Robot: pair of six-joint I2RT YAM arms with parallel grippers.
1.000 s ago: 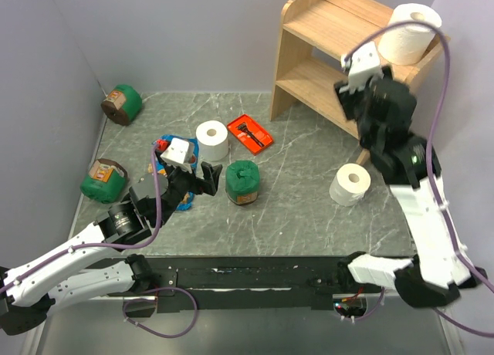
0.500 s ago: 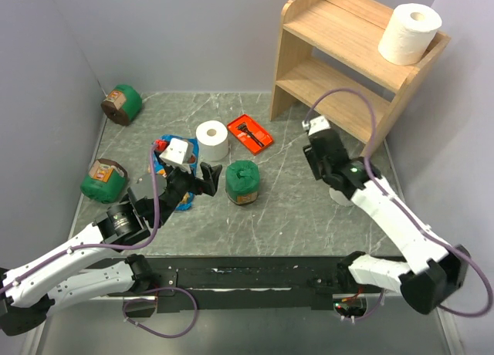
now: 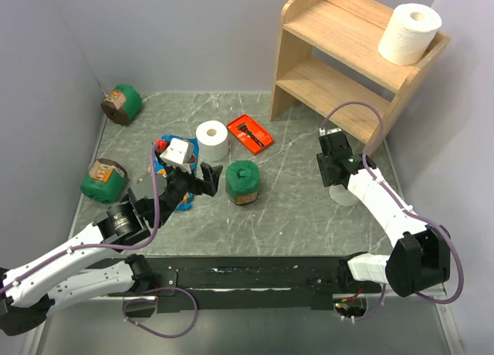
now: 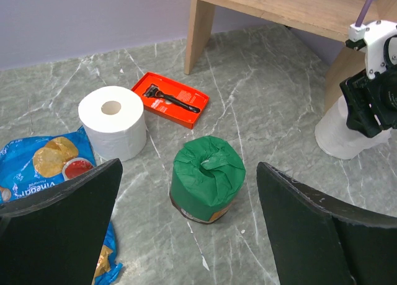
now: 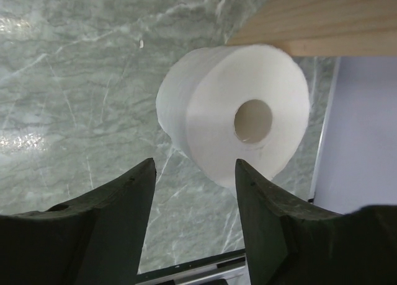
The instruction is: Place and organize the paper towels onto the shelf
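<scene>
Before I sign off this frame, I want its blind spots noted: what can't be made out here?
Roll by the shelf: top view, mostly under the right arm; left wrist view, its top behind the right gripper.
Chip bag: top view, largely under the left arm; left wrist view, cut by the edge.
Canister labels: too small to read anywhere.

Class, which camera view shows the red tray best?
Left wrist: the red tray lies close and unblocked, its black razor plain. Top external shows it small but whole; right wrist does not show it.
</scene>
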